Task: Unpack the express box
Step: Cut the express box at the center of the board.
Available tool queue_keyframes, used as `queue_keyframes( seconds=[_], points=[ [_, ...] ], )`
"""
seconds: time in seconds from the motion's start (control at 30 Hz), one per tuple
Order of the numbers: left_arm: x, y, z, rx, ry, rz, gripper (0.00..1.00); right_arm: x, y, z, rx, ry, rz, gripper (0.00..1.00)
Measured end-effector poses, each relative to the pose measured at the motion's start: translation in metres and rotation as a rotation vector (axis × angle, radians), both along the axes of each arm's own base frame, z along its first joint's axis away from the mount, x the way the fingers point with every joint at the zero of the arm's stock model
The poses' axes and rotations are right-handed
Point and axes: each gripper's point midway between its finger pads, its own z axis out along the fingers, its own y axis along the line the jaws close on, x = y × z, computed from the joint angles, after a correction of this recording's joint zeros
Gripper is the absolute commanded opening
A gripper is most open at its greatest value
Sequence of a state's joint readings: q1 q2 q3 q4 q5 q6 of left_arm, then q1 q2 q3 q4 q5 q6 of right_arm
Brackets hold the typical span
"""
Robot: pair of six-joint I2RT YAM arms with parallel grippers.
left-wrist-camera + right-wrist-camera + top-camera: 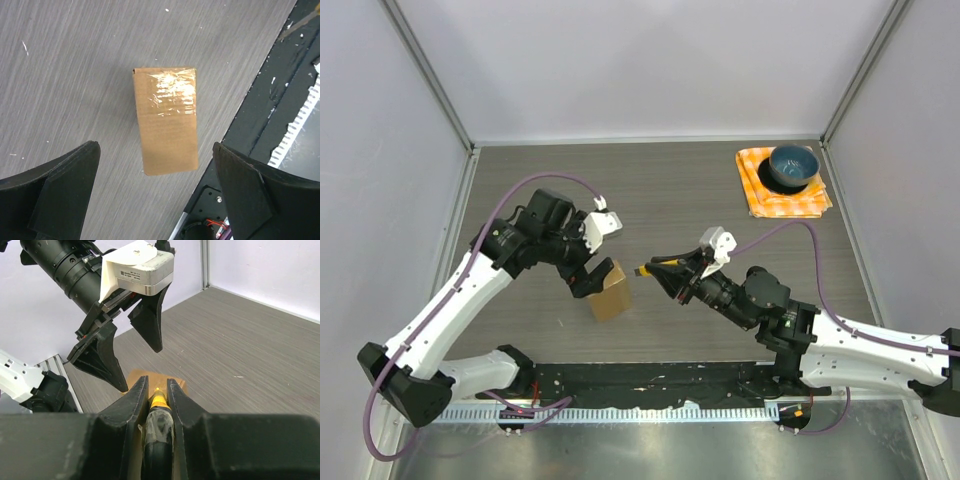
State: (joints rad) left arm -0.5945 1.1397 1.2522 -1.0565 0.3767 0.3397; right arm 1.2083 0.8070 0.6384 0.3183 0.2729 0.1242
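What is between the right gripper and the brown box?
Just the yellow-tipped tool that the right gripper holds, poking toward the express box, over bare table. The top view shows it.

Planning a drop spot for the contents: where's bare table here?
Free: far table from the left wall to the orange cloth; also the strip between cloth and right arm. Crowded: near centre, where left gripper, express box and right tool meet.
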Motion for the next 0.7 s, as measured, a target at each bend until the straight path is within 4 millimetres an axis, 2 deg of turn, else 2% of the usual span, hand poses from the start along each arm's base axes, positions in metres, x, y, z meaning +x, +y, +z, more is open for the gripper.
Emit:
queue_keyframes(
  seconds=[0.43,0.7],
  points=[
    [0.003,-0.009,-0.027,0.024,0.005,-0.021,1.0,0.002,-0.003,-0.011,-0.027,0.015,-0.017,0.01],
    [0.012,-0.006,-0.046,0.064,-0.006,-0.006,1.0,0.002,-0.01,-0.016,-0.025,0.019,-0.03,0.01]
  ],
)
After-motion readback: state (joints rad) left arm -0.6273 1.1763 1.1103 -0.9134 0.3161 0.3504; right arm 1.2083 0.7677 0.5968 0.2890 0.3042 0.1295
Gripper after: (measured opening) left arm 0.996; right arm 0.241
